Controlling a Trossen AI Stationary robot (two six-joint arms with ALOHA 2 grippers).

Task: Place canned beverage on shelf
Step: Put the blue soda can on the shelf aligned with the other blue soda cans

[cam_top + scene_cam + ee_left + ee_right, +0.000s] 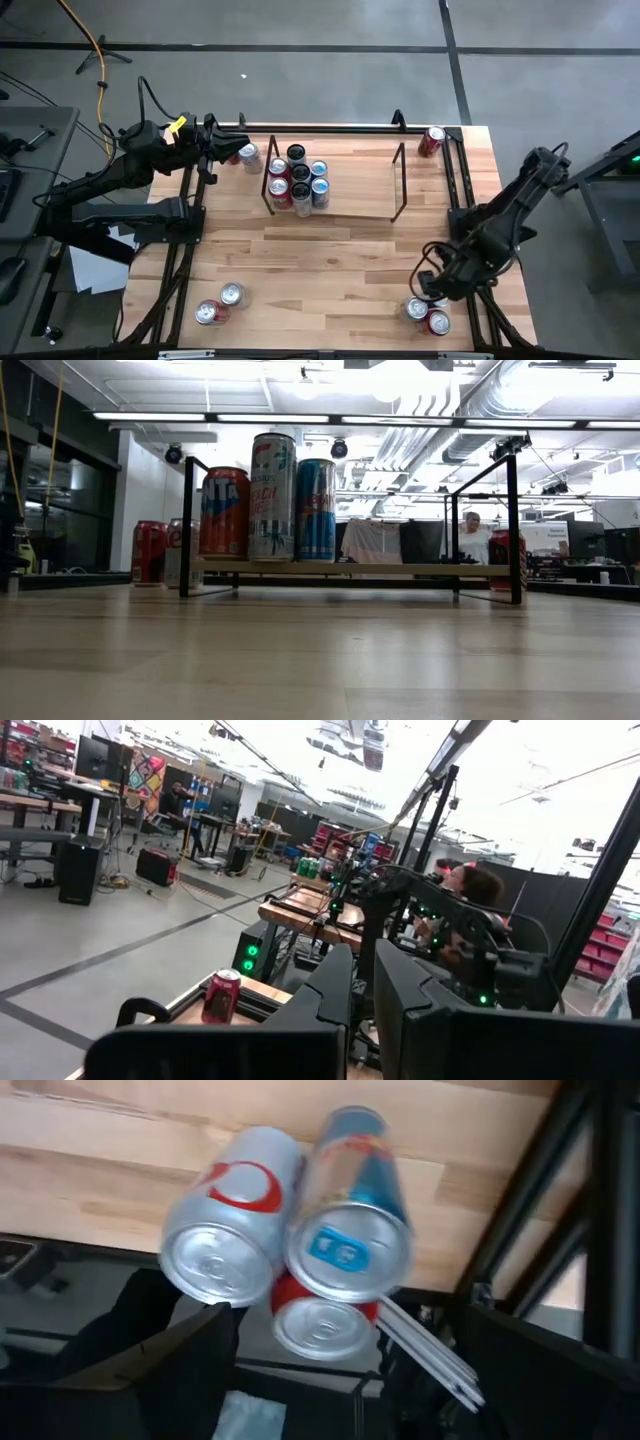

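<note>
The shelf [335, 180] stands at the table's far middle, and several cans [298, 180] stand upright on its left part; in the low view they are cans [272, 497] on the shelf's flat top [400, 569]. My right gripper [437, 283] hangs open, pointing steeply down, over a cluster of three upright cans at the near right corner: a silver one with red print [235, 1230], a blue and silver one [350, 1220] and a red one [325, 1320]. Its fingers [180, 1370] touch none of them. My left gripper [215, 140] waits shut at the far left edge.
Two loose cans stand left of the shelf, a red can [432, 140] at the far right corner, two cans [220, 303] near the front left. Black rails [455, 200] edge the table. Bare wood lies in front of the shelf. A person [470, 535] sits beyond the table.
</note>
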